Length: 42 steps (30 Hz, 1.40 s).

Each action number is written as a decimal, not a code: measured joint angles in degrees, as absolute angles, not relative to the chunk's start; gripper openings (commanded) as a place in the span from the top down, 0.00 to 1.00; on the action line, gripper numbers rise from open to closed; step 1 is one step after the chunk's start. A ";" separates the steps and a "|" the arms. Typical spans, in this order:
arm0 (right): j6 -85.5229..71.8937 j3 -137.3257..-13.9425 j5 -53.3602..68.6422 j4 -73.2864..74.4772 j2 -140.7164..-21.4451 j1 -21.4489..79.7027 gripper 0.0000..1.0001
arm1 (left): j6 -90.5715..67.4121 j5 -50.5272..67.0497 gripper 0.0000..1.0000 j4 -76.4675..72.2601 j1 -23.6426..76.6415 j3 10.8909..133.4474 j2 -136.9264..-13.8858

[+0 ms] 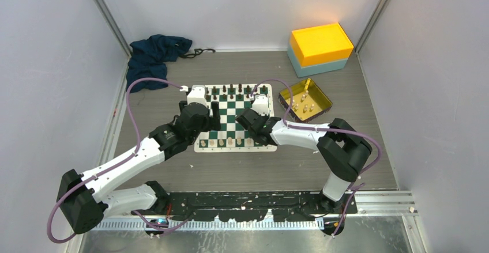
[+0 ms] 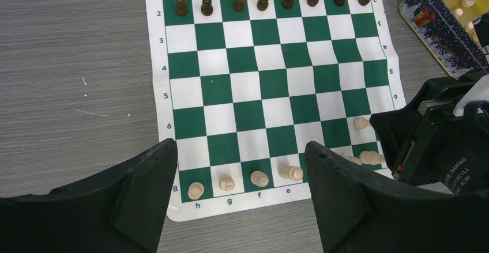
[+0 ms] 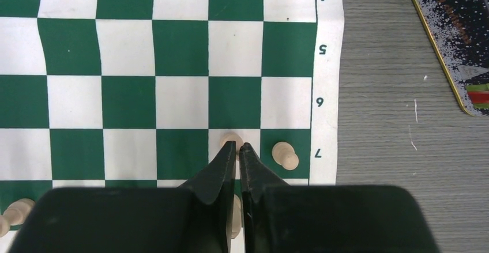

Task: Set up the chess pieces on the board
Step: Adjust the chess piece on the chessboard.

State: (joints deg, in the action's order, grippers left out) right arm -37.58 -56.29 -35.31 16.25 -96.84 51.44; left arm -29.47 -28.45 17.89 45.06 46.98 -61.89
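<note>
Left fingers [image 2: 138, 195] apart | right fingers [image 3: 222, 172] together at cream pawn [image 3: 232, 140] on board [image 3: 127, 100] | grey wood-grain table [image 3: 380, 149], pale walls [image 1: 242, 5]

Grey wood-grain tabletop [image 1: 173, 166] between plain pale walls [image 1: 52, 63], metal posts [image 1: 106, 17] in the far corners.

lab robot cell, grey panel walls [image 1: 40, 63]

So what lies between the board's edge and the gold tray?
Only bare grey table; the right wrist view shows it between the board and tray.
</note>
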 measured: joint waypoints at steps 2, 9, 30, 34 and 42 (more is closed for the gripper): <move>-37.41 -56.29 -35.18 16.23 -96.84 51.55 0.86 | -29.47 -28.45 0.18 17.89 45.06 46.98 -61.89; -36.77 -56.31 -34.76 16.16 -96.84 52.21 0.85 | -29.50 -28.45 0.18 17.89 45.06 46.98 -61.89; -35.90 -56.36 -34.41 16.05 -95.88 52.80 0.64 | -29.50 -28.45 0.18 17.87 45.06 46.98 -61.89; -35.90 -56.36 -34.41 15.84 -95.88 52.75 0.64 | -29.50 -28.45 0.18 17.87 45.06 46.98 -61.91; -35.90 -56.36 -34.17 14.76 -95.92 51.46 0.64 | -29.50 -28.45 0.19 17.80 45.06 46.98 -62.54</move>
